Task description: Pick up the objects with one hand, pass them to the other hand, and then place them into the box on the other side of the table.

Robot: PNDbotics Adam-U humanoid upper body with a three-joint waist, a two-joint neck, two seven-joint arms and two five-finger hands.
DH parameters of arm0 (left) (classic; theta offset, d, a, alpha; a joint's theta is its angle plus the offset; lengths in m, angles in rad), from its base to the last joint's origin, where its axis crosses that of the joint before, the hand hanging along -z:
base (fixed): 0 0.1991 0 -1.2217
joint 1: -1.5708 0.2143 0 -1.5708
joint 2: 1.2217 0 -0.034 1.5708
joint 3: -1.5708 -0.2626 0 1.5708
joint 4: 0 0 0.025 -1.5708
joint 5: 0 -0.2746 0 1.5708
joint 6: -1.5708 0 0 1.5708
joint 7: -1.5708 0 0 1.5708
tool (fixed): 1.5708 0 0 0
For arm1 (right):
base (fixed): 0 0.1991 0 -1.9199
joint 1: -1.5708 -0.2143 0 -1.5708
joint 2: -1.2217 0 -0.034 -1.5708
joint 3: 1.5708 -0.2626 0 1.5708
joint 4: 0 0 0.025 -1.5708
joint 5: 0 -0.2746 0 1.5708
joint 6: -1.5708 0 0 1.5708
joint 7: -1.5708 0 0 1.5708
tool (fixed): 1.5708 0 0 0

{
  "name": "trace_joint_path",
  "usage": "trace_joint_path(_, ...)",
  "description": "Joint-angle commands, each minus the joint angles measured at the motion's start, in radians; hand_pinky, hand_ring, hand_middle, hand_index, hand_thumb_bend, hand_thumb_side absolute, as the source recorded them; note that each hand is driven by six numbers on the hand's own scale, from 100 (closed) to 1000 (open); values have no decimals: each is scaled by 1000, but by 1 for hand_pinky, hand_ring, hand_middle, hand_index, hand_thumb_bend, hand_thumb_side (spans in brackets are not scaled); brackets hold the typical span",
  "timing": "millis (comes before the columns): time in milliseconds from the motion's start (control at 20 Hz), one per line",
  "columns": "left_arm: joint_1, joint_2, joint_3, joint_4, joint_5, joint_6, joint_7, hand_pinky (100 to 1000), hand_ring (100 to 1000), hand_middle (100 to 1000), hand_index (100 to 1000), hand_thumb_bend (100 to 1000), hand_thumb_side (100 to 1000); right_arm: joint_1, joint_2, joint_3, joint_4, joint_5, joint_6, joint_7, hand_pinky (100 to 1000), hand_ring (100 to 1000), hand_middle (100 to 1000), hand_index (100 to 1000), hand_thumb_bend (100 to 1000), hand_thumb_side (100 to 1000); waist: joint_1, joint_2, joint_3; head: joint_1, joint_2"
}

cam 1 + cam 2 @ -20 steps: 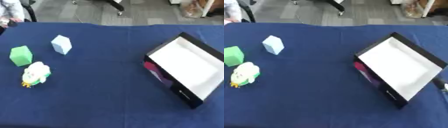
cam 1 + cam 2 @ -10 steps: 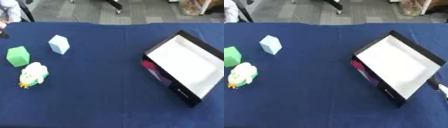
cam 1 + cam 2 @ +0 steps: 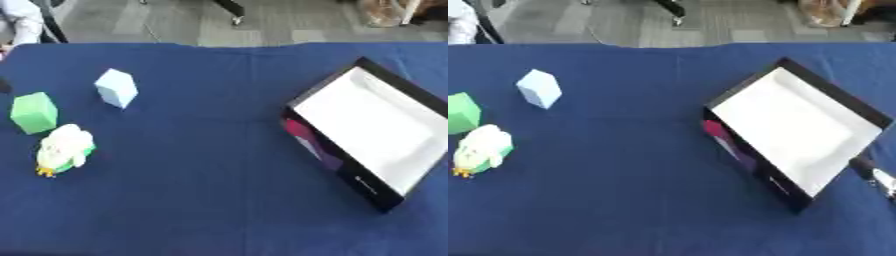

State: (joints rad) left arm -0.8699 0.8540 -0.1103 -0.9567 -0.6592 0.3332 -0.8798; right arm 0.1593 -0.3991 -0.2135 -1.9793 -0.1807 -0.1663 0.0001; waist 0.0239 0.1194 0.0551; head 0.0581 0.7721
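While the pale blue block (image 3: 115,87), green cube (image 3: 34,112) and white-and-green toy chick (image 3: 63,149) sit untouched at the left of the blue-clothed surface (image 3: 192,190), no pickup has begun. Only a tip of the right robot hand (image 3: 875,176) shows beside the white-lined black box (image 3: 378,132), its opening unreadable; next, I judge, the barely visible left robot hand must reach an object.

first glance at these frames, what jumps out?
The open black box with its bright white inside, lying askew on the right of the dark blue tablecloth. Next, the cluster at the left edge: a pale blue block, a green block and a white toy with yellow feet, the last two right next to each other. A small bit of the right robot hand shows past the box's right edge.
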Motion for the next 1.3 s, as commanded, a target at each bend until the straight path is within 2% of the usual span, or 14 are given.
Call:
trace_joint_path(50, -12, 44, -5, 1, -41, 12, -27, 954, 916, 832, 823, 881, 100, -5, -17, -5, -21, -1, 0, 0, 986, 989, 993, 1000, 688, 180, 14, 9, -2, 33, -4)
trace_joint_path(500, -17, 28, -7, 13, -93, -14, -27, 952, 912, 829, 816, 855, 100, -6, -9, -5, -21, 3, 3, 1, 986, 990, 993, 1000, 688, 178, 13, 16, -3, 68, -23)
trace_joint_path(850, -29, 11, -9, 32, -107, -24, -27, 954, 909, 827, 801, 830, 100, -16, 3, -5, -21, 14, 6, 3, 987, 991, 994, 1000, 688, 175, 11, 40, -6, 57, -35)
trace_joint_path(1300, -35, 4, -10, 64, -119, -30, -27, 961, 912, 835, 819, 840, 100, -35, 18, -4, -21, 29, 7, 4, 987, 991, 992, 1000, 688, 171, 9, 76, -7, 42, -42)
